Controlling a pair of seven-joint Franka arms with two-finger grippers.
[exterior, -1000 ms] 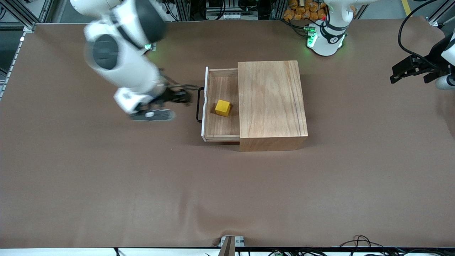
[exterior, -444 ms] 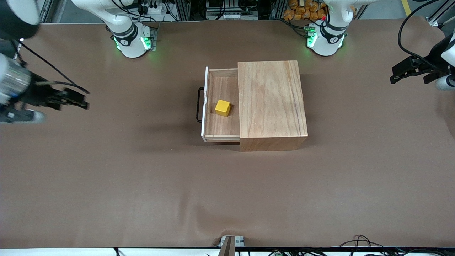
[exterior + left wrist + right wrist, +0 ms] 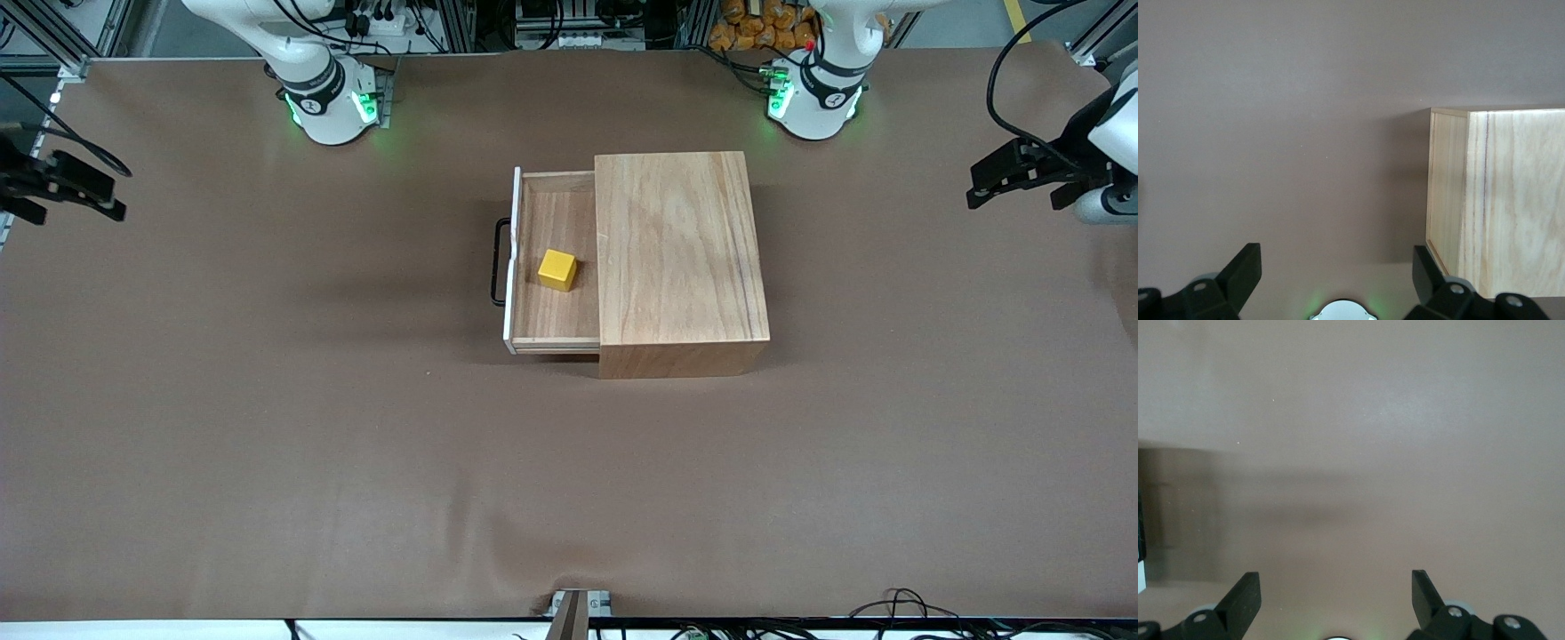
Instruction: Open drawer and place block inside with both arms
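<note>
The drawer (image 3: pixel 553 316) stands pulled out of the wooden box (image 3: pixel 680 262) toward the right arm's end of the table, its black loop handle (image 3: pixel 498 262) facing that end. The yellow block (image 3: pixel 557 269) lies inside the drawer on its floor. My right gripper (image 3: pixel 111 200) is open and empty over the table edge at the right arm's end; its wrist view (image 3: pixel 1335 587) shows mostly bare table, with a bit of the drawer's handle and front at the left edge. My left gripper (image 3: pixel 973 185) is open and empty over the left arm's end; its wrist view (image 3: pixel 1336 267) shows the box's corner (image 3: pixel 1498 200).
The brown table cover (image 3: pixel 356 444) spreads all round the box. The two green-lit arm bases (image 3: pixel 324 102) (image 3: pixel 813 98) stand along the table's edge farthest from the camera. Cables and a small bracket (image 3: pixel 573 609) sit at the nearest edge.
My right arm has swung away from the drawer handle out to the table edge at its own end. The left gripper has shifted slightly. The drawer and block have not moved.
</note>
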